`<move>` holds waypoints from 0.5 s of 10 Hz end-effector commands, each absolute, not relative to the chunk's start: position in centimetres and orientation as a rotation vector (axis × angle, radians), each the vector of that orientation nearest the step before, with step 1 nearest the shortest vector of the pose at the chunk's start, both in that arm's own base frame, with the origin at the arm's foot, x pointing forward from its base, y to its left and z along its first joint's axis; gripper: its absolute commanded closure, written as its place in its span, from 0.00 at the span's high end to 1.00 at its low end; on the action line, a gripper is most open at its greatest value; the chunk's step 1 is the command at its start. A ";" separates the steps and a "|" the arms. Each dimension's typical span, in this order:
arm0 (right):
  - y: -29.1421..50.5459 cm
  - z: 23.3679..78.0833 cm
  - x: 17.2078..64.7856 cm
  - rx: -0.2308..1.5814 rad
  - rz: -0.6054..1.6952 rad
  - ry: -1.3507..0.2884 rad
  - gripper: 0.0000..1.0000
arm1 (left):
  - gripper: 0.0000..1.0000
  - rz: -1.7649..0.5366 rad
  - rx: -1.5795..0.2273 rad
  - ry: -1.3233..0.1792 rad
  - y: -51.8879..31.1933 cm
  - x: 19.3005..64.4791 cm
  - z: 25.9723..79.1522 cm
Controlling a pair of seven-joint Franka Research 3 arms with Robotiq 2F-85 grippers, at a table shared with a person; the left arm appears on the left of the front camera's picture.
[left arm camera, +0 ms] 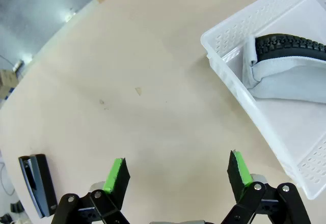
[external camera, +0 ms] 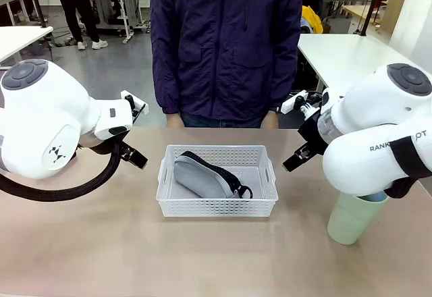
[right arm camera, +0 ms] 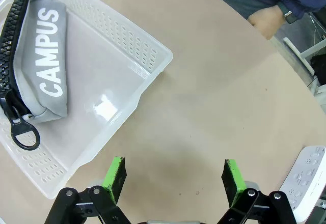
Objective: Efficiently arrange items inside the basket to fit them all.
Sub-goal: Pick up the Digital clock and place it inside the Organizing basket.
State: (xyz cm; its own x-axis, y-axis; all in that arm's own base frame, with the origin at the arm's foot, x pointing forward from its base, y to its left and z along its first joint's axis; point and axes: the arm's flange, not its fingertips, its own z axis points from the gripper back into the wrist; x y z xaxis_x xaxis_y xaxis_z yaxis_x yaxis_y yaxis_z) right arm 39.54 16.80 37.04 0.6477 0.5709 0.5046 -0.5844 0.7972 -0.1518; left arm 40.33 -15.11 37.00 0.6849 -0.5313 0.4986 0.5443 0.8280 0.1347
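Nearest the robot, the pale green cup (external camera: 351, 219) is standing on the table at about four o'clock from the basket (external camera: 216, 207), partly under the right arm and not yet packed. The black stapler (left arm camera: 38, 183) is lying on bare tabletop at eight o'clock in the left wrist view, well apart from the basket.

Both pincers are hanging wide and empty: the left gripper (left arm camera: 178, 170) near one basket corner, the right gripper (right arm camera: 173, 175) just off the other end.

In the middle, the grey pouch (external camera: 202, 175) is lying inside the basket toward nine o'clock, showing "CAMPUS" in white. So one item is sitting inside, while at least the cup and stapler are waiting.

The right arm's casing is showing "RANK" and "OT". Farthest off, the person's hand (right arm camera: 266, 19) is resting at the table edge.
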 end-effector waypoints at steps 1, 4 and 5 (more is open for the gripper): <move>16.8 37.1 39.5 0.026 0.656 -0.565 1.00 | 1.00 -0.603 -0.025 -0.551 -15.1 40.3 37.0; 16.8 37.0 39.5 0.025 0.657 -0.565 1.00 | 1.00 -0.603 -0.025 -0.551 -15.1 40.3 37.0; 16.8 37.8 38.9 -0.019 0.677 -0.532 1.00 | 1.00 -0.603 -0.021 -0.553 -15.0 39.6 37.5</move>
